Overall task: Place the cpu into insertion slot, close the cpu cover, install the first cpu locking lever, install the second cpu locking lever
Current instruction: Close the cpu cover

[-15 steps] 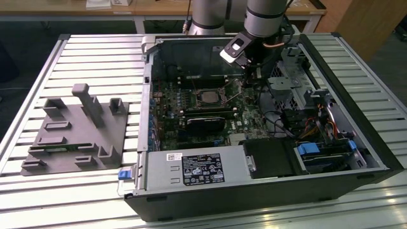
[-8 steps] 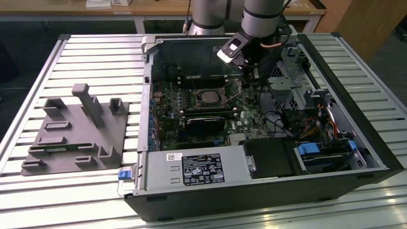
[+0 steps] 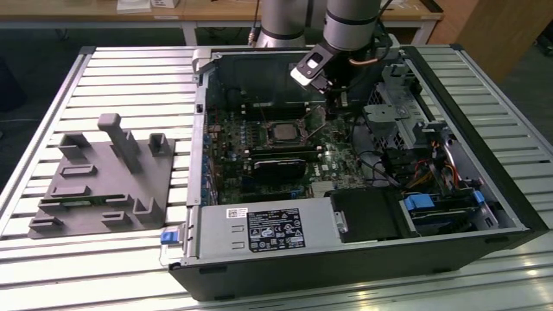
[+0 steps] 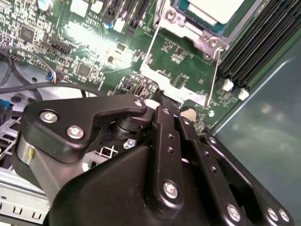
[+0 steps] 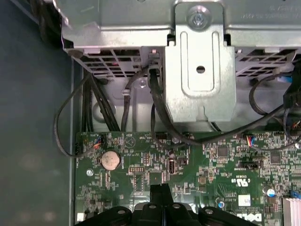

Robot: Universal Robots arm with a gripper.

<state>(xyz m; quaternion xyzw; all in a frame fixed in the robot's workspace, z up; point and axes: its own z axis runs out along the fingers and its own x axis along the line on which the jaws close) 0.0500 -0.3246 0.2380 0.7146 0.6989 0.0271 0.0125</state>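
Second wrist view shows the cpu (image 4: pixel 214 8) seated in the slot (image 4: pixel 188 29), pale top up, so the first step looks done. The cover (image 4: pixel 175 90), as I read it, is not down: a thin frame tilts up from the slot's edge, with green board (image 4: pixel 178 56) showing through its window. The gripper (image 4: pixel 161 100) is clenched, its tip at that frame's free edge; I cannot tell whether they touch. Closing the cover and setting both levers seem left, and I cannot pick the levers out for sure.

In the exterior view the case (image 3: pixel 259 269) stands mid-table (image 3: pixel 129 78) and holds the board, cables (image 3: pixel 380 162) and a drive cage (image 3: pixel 397 110). A grey fixture (image 3: pixel 103 188) lies by the table edge on the exterior view's left.
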